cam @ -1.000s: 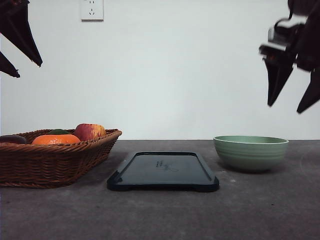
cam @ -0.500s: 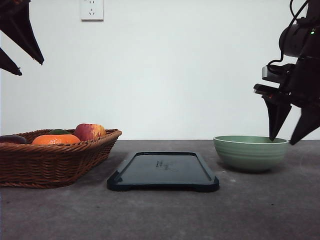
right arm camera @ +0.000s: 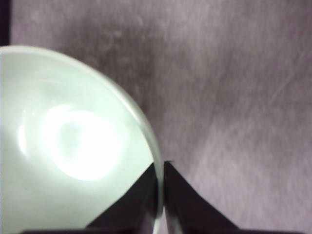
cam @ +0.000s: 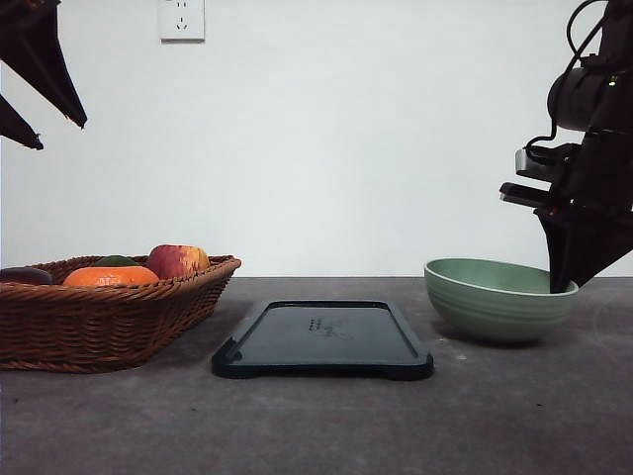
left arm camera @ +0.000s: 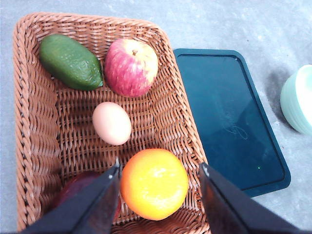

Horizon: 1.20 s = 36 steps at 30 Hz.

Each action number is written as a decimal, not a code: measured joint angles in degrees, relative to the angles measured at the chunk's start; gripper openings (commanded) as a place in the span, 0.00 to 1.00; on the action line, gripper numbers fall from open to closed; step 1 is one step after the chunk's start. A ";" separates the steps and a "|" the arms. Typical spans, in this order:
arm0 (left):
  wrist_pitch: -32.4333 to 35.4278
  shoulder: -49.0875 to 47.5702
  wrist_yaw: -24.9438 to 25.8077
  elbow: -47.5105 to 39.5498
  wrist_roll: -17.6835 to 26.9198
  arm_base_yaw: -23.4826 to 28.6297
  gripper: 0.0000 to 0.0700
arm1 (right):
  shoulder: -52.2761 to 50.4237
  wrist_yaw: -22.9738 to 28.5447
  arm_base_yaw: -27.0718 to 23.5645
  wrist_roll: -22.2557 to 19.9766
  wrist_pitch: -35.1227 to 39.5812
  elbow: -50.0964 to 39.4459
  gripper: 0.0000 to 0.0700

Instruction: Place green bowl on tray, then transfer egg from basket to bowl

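The pale green bowl (cam: 495, 302) rests on the grey table to the right of the dark tray (cam: 321, 336) and sits a little tilted. My right gripper (cam: 564, 287) is down at the bowl's right rim; the right wrist view has its fingers (right arm camera: 160, 165) shut on the thin rim of the bowl (right arm camera: 73, 146). In the left wrist view the egg (left arm camera: 111, 123) lies in the middle of the wicker basket (left arm camera: 34, 122). My left gripper (left arm camera: 160, 168) hangs open above the basket, high at the upper left (cam: 60, 136) in the front view.
The basket (cam: 99, 322) also holds an apple (left arm camera: 130, 67), a green avocado (left arm camera: 70, 62), an orange (left arm camera: 154, 184) and a dark purple fruit (left arm camera: 80, 187). The tray (left arm camera: 229, 117) lies bare between basket and bowl (left arm camera: 298, 100). A wall socket (cam: 181, 18) is on the white wall behind.
My right gripper came down from high on the right to the bowl's right rim and shut on it; the bowl now sits tilted. The left arm stayed put.
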 measured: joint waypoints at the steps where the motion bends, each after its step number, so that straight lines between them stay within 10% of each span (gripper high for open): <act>1: 0.00 0.01 0.00 0.00 0.00 0.00 0.44 | 0.00 0.00 0.00 -0.01 -1.70 1.03 0.01; 13: 0.00 0.00 0.00 0.00 0.00 0.00 0.44 | 0.00 -0.09 4.26 -2.79 -21.68 20.41 0.01; 36: 0.00 0.00 0.00 0.00 0.00 0.00 0.44 | 11.95 0.13 20.37 -2.54 -17.42 32.34 0.01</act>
